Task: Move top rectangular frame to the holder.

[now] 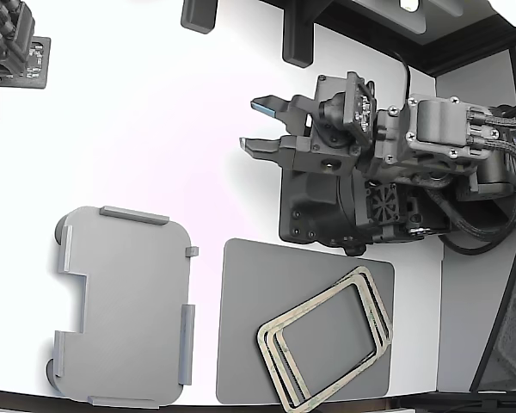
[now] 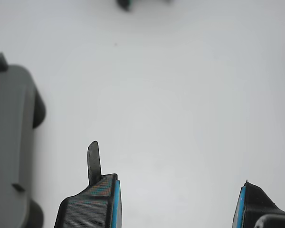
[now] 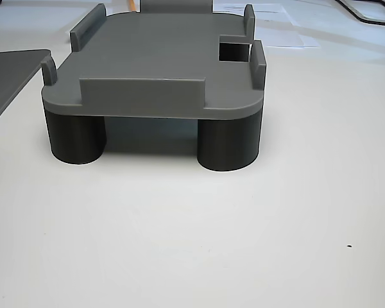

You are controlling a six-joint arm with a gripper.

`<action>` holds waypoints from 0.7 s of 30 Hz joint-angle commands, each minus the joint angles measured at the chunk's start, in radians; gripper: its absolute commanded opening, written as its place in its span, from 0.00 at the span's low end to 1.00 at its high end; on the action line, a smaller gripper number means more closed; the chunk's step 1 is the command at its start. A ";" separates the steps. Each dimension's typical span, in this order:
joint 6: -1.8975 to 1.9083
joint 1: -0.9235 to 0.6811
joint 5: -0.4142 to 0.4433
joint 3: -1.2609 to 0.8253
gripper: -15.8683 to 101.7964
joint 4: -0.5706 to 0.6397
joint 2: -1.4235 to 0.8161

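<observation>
A stack of thin beige-green rectangular frames lies tilted on the dark grey mat (image 1: 241, 361) at the exterior view's lower right; the top rectangular frame (image 1: 276, 327) rests on it. The light grey holder (image 1: 125, 305) with raised edge tabs and a side notch stands empty at the lower left; it also shows in the wrist view (image 2: 7, 142) and close up on round feet in the other view (image 3: 154, 64). My gripper (image 1: 260, 125) is open and empty over bare white table, above the mat and apart from the frames. Its two fingertips (image 2: 104, 199) show in the wrist view.
A second dark arm (image 1: 9, 52) sits at the exterior view's upper left corner. Dark posts (image 1: 297, 39) stand at the table's back edge. My arm's bulky body (image 1: 396, 172) hangs over the table just behind the mat. The table's right edge drops off at a dark panel.
</observation>
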State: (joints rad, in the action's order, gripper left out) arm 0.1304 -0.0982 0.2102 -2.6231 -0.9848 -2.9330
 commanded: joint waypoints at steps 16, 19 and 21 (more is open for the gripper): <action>-0.041 -0.091 -0.147 0.235 0.98 0.066 0.245; 0.009 -0.184 -0.147 0.337 0.98 -0.034 0.357; 0.054 -0.282 -0.092 0.377 0.98 -0.038 0.405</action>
State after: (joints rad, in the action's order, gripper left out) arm 0.1503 -0.2884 0.0721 -2.3286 -1.0078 -2.5740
